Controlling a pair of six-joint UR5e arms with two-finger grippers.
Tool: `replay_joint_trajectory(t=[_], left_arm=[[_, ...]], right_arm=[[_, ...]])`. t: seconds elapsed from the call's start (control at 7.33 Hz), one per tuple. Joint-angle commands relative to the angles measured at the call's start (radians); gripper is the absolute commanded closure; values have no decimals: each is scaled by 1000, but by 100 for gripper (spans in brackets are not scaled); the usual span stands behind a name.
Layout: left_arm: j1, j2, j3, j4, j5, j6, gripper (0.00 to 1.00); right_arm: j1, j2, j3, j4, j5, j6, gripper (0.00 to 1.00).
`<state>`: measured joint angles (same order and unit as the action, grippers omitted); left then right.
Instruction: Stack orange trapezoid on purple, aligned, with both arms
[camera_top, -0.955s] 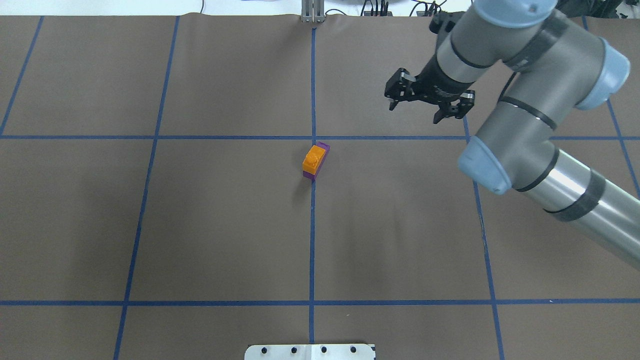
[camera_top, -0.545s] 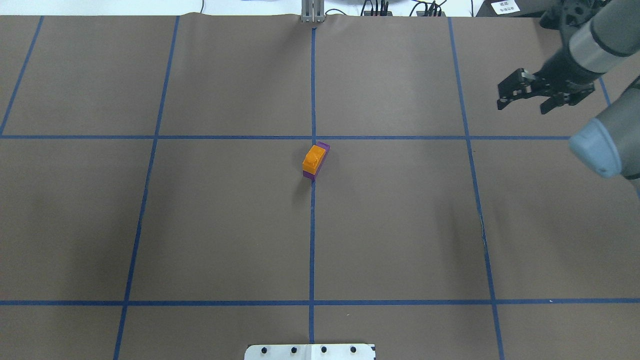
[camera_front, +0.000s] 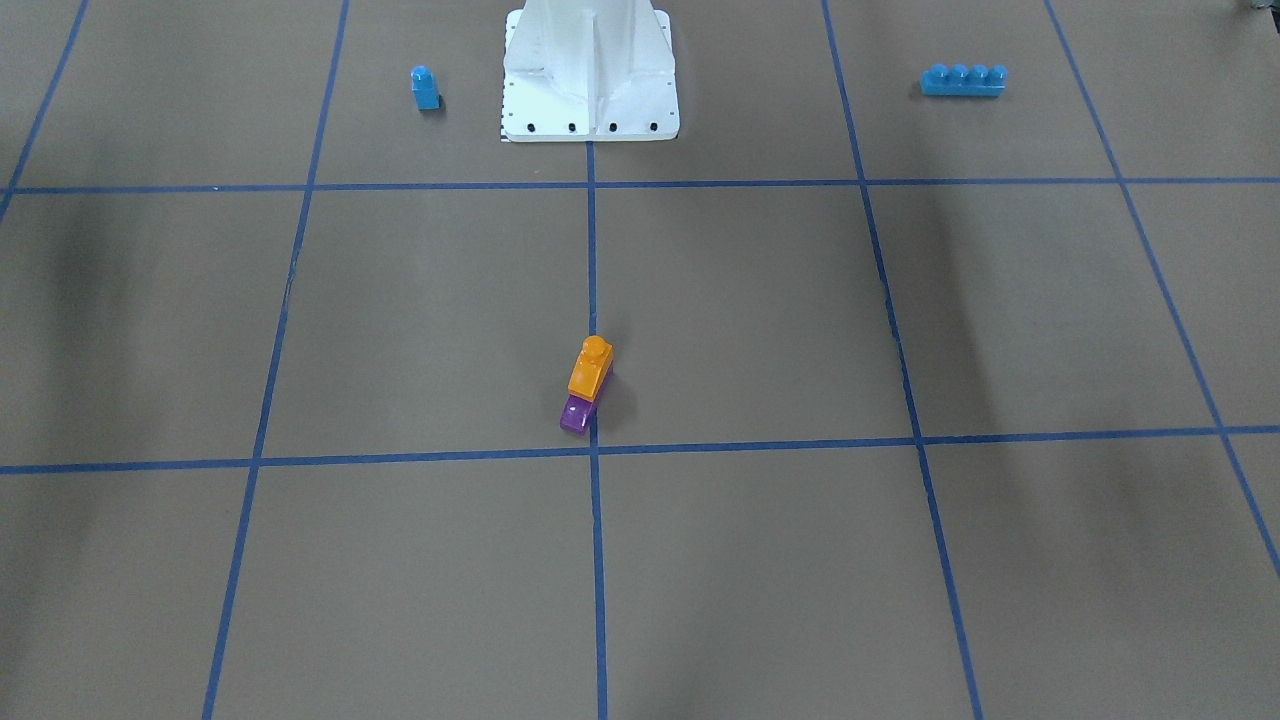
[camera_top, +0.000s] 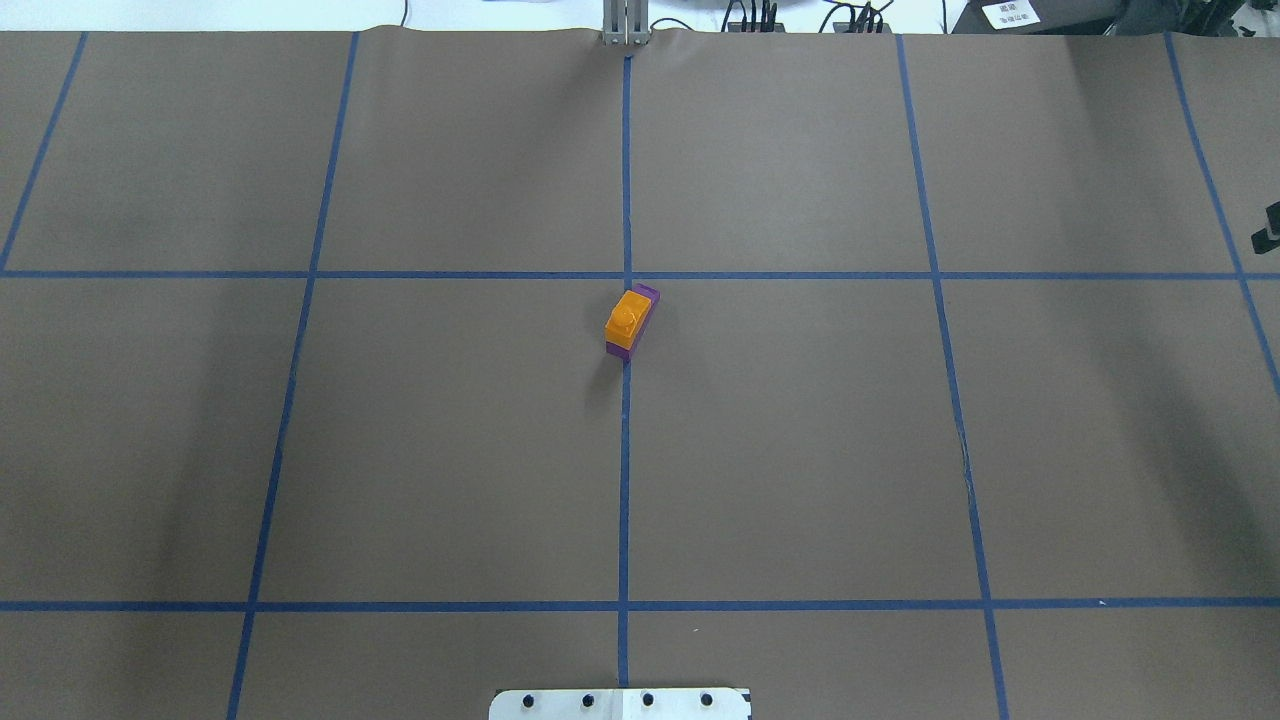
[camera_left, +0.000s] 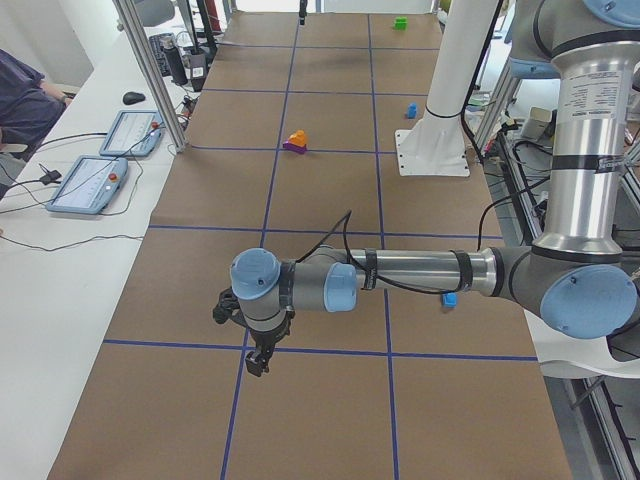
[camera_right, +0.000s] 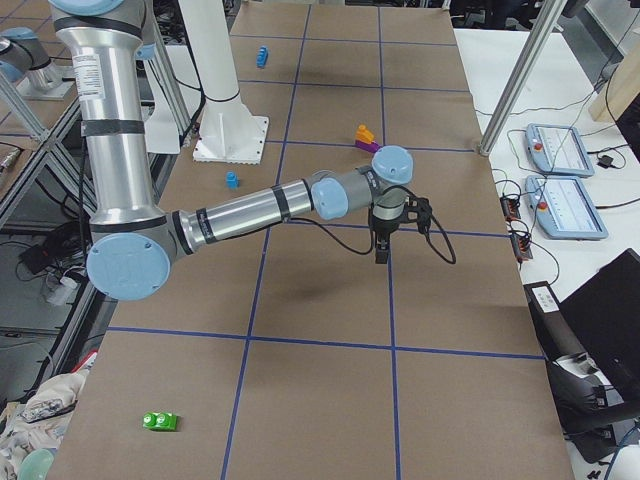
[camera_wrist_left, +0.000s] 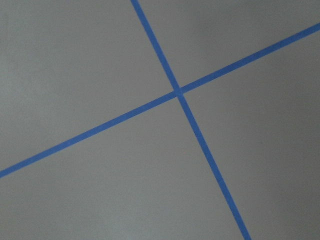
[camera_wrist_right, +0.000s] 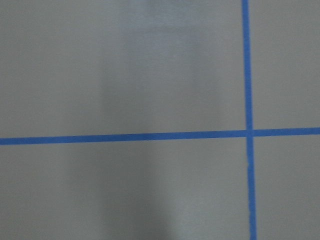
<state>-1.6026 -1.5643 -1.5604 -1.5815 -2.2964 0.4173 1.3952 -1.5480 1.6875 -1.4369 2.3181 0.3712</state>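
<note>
Orange plastic trapezoid (camera_top: 627, 318) sits atop purple plastic brick (camera_top: 649, 293), well apart from our left gripper (camera_left: 257, 362) and right gripper (camera_right: 381, 252); their jaws are apart.

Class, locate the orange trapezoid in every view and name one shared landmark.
Front-facing: orange trapezoid, centre.
Overhead: orange trapezoid, above centre.
Exterior left: orange trapezoid, top, left of middle.
Exterior right: orange trapezoid, top, right of middle.
Left wrist: absent.
Right wrist: absent.
Landmark: white pedestal base, in all exterior views.

orange trapezoid (camera_front: 590, 372): glossy plastic | purple (camera_front: 575, 415): glossy plastic | table cover (camera_front: 800, 320): matt paper
</note>
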Motion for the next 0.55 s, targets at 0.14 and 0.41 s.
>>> replay_joint_trajectory(t=[0.14,0.41], left_arm=[[-8,4,-13,-6,0,-150,0],[-7,1,-23,-6,0,-233,0]], right_arm=[[115,-18,-158,87,23,-238,0],[151,-18,-174,46,93,-244,0]])
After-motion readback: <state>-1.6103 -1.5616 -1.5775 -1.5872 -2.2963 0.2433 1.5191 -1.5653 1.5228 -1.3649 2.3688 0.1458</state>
